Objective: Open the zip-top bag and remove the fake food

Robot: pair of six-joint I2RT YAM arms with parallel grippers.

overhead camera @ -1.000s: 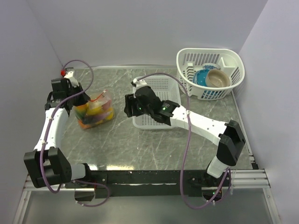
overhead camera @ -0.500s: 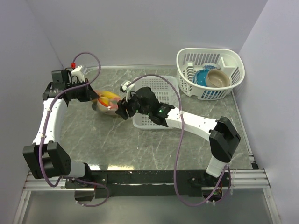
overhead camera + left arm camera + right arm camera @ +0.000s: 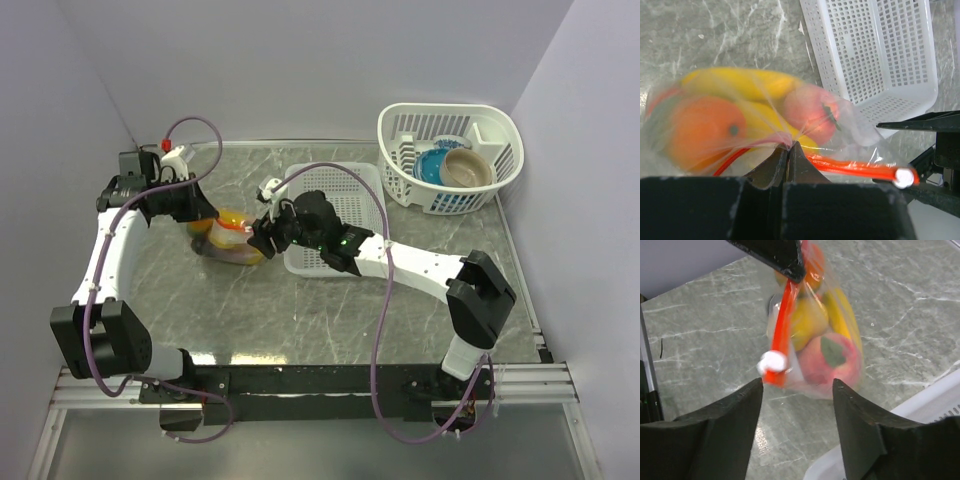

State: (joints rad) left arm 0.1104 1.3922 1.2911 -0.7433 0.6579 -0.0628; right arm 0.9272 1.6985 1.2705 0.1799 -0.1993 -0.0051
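One zip-top bag (image 3: 855, 140) of fake food (image 3: 705, 130), pinched by left end effector (image 3: 789, 148); right end effector (image 3: 797, 387) open.

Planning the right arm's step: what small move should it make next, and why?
Probably ease the open right gripper forward and close on the white slider: it hangs just ahead, while the left gripper pinches the zip-top bag at its orange strip.

Clear zip-top bag (image 3: 812, 325), orange-red strip; yellow, orange, pink fake food (image 3: 832, 357) inside.
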